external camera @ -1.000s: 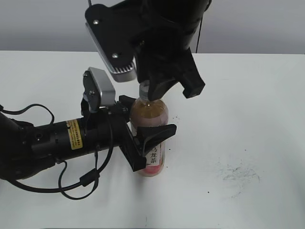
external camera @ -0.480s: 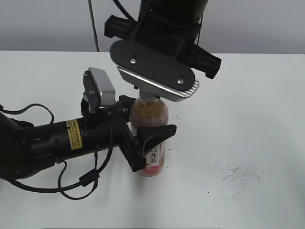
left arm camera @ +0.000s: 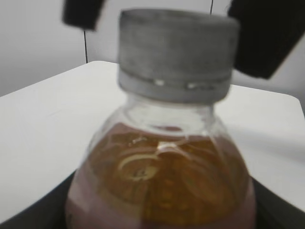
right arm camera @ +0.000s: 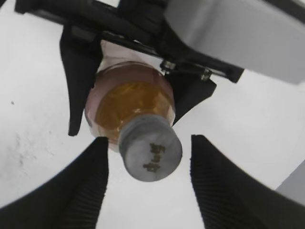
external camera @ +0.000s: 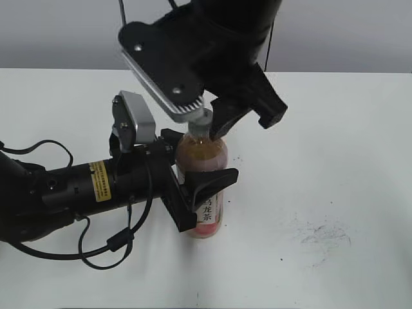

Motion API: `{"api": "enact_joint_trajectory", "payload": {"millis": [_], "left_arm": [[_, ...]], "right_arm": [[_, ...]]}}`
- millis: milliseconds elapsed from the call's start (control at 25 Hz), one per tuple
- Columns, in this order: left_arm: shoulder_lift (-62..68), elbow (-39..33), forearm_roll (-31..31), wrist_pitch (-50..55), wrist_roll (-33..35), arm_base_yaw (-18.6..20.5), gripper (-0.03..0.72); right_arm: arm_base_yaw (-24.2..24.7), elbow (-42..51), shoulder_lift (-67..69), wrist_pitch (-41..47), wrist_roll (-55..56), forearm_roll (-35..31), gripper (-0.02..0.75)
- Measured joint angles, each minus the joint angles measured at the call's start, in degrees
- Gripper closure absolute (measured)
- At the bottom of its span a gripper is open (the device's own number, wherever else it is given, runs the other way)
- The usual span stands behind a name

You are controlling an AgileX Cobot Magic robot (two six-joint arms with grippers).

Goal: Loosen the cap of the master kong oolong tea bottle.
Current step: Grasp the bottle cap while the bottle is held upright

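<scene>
Right wrist view shows my right gripper [right arm camera: 148, 183] spread either side of the cap [right arm camera: 150, 153], not touching, low in the frame; its ribbed rim is the hold, while my left gripper [external camera: 196, 187] pinches the full, slick master kong oolong tea bottle [external camera: 205, 187].

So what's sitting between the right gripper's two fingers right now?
The cap of the bottle sits between the right gripper's fingers, with a bare gap on each side. The right wrist view shows it best.

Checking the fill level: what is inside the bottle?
Amber tea fills the master kong oolong tea bottle up to its shoulder, clear neck above. Lower down, the label and the left gripper hide the contents.
</scene>
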State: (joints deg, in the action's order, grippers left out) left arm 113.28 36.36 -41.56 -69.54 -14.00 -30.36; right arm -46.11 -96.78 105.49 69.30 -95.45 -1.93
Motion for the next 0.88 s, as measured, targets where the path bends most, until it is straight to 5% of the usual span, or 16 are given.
{"api": "enact_joint_trajectory", "payload": {"millis": [240, 600, 880], "left_arm": [[0.0, 0.0, 0.0, 0.0, 0.0, 0.0, 0.243], [0.0, 0.0, -0.18, 0.0, 0.0, 0.0, 0.243], [0.0, 0.0, -0.19, -0.06, 0.0, 0.0, 0.243]], "right_arm": [[0.0, 0.0, 0.0, 0.23, 36.03, 0.43, 0.188], [0.0, 0.0, 0.0, 0.41, 74.6, 0.11, 0.174], [0.0, 0.0, 0.0, 0.41, 94.28, -1.91, 0.173]]}}
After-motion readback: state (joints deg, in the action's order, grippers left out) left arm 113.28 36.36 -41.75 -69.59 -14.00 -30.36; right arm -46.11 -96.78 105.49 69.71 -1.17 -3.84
